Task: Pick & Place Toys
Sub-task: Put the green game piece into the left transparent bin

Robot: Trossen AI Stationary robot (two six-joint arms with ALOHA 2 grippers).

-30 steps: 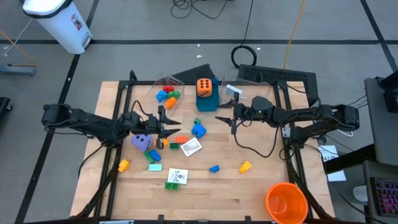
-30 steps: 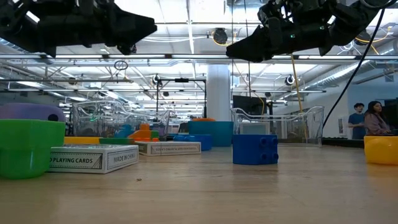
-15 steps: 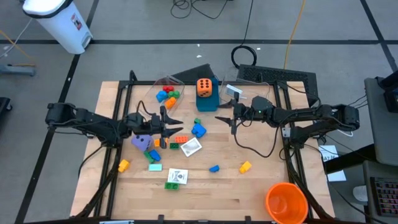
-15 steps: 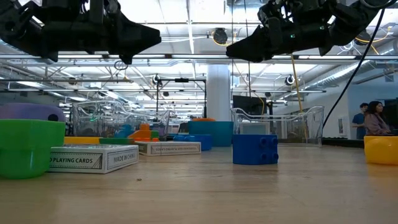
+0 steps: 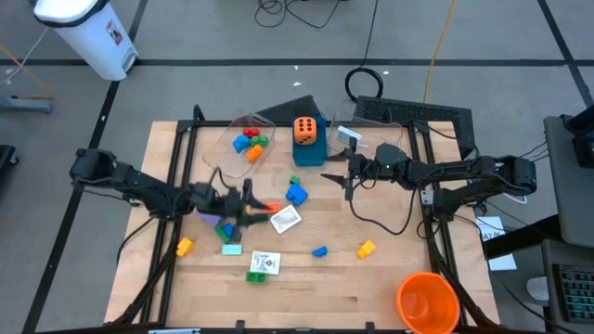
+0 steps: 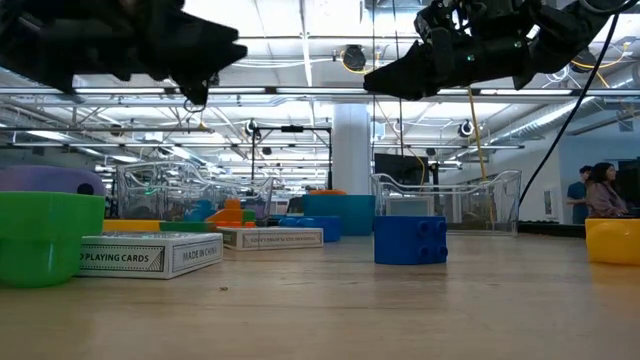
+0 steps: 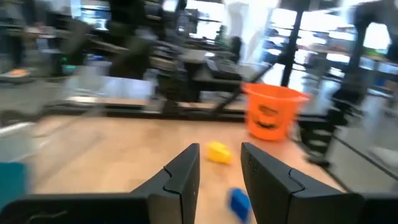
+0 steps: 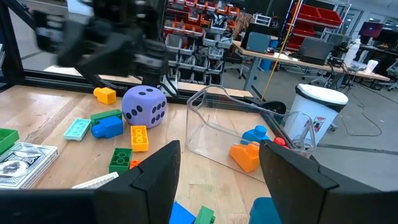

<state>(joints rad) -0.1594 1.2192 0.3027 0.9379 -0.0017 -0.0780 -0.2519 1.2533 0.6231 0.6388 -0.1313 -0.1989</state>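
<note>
Item: your left gripper (image 5: pixel 249 206), slightly parted and empty, is hovering just beside the orange bricks (image 5: pixel 270 208) mid-table, nearer them than the idling, half-open right gripper (image 5: pixel 348 178).

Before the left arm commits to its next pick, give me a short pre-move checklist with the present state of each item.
1. Left gripper empty: ok; the left wrist view shows nothing between its dark fingers.
2. Left gripper over the toys: ok; it hangs by the flat red-orange plastic brick and white picture card.
3. Left gripper wide enough for a brick: cannot tell.
4. Right gripper apart from the left: ok; it waits open and empty beside the blue box.
5. Clear plastic tub reachable: ok; it stands upright, bricks inside.
</note>
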